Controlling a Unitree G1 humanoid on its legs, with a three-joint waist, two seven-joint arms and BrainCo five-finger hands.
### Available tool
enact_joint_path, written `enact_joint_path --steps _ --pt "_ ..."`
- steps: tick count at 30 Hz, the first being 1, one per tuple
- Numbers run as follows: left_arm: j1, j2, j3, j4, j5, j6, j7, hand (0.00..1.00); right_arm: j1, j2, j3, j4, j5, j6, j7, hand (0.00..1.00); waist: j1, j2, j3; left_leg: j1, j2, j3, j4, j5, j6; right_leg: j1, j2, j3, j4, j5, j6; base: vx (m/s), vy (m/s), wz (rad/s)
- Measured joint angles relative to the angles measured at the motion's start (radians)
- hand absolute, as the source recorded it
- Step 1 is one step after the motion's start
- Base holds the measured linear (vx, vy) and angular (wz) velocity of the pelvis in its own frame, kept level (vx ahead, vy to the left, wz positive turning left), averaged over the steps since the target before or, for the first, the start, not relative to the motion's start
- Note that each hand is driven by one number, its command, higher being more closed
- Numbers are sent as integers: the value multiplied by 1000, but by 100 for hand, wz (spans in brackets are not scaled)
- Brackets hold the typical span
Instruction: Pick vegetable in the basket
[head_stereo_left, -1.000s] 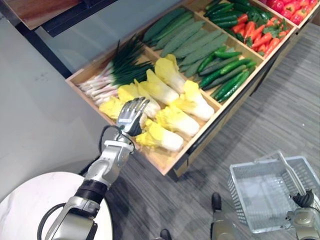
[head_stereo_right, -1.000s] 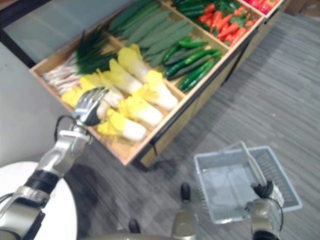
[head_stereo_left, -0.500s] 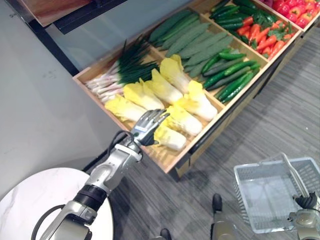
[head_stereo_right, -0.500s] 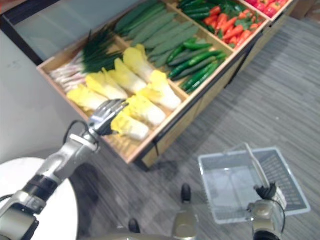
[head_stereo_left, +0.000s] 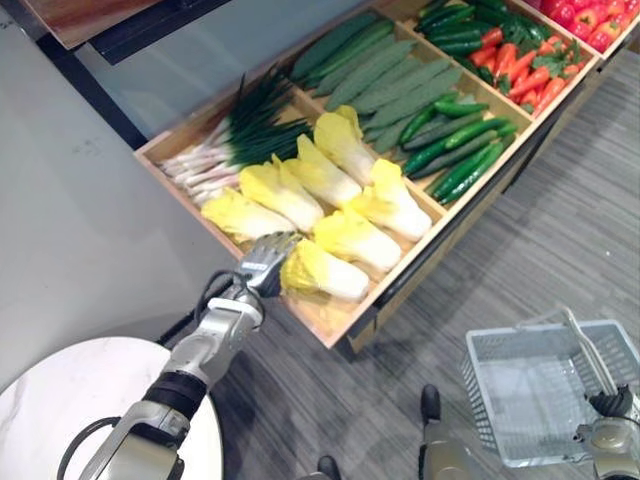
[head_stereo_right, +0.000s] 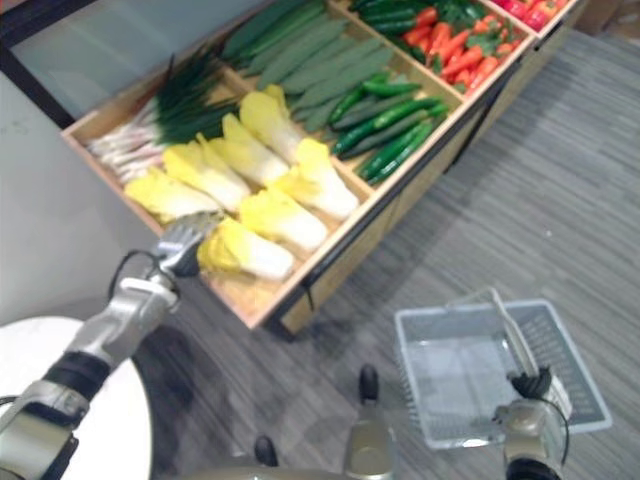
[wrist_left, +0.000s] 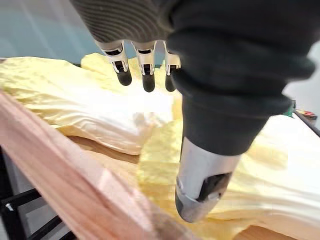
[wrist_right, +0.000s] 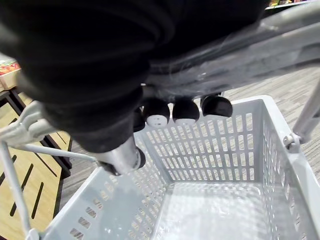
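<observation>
Fingers (wrist_left: 145, 70) loose and spread over the cabbage (head_stereo_left: 325, 272)
Left hand (head_stereo_left: 262, 265) hovers, apparently not gripping yet; right hand (head_stereo_left: 607, 402) curls round the basket (wrist_right: 215, 145) handle, holding it ready.

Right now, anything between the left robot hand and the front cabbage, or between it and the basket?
Nothing at the grasp: left robot hand is open at the leafy end of the front cabbage. Toward the basket: the tray's wooden front lip, and the handle the right robot hand holds.
</observation>
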Motion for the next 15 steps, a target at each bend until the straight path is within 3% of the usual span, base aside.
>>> enact_joint_path --steps 15 --pt "-61 -48 26 81 -10 29 47 0 -66 0 -11 72 27 4 -1 100 -6 -10 4 -30 1 1 1 0 0 -32 2 1 0 0 0 2 -1 0"
